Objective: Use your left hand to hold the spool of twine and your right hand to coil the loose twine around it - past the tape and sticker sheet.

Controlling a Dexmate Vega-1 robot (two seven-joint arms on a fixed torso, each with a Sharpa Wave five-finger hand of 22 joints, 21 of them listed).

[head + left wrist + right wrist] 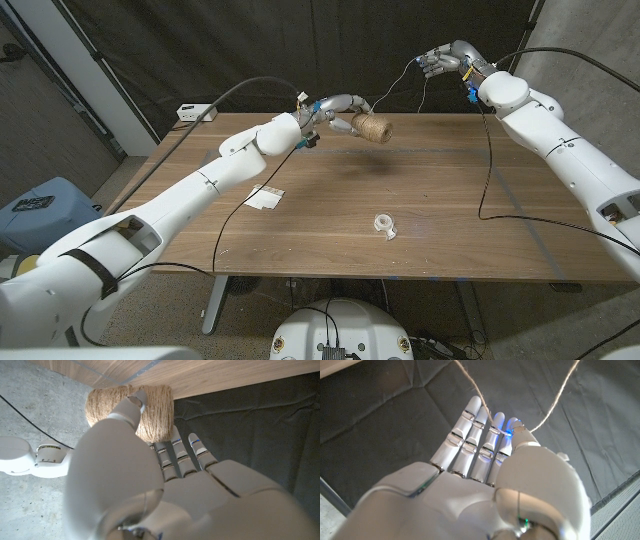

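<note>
Spool (374, 127) sits gripped in my left robot hand (338, 112), raised above the far surface (330, 215) so turns can pass around it. My right robot hand (440, 62), up and off to its side, pinches the twine (555, 397), leaving it slack, I judge.

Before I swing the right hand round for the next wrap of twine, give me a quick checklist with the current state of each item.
1. Left hand holds the spool of twine above the table: ok.
2. Right hand pinches the loose twine: ok.
3. Strand runs from spool to right hand: ok in head view, but slack.
4. Tape lies away from both hands: ok.
5. Sticker sheet is away from the twine: ok.
</note>
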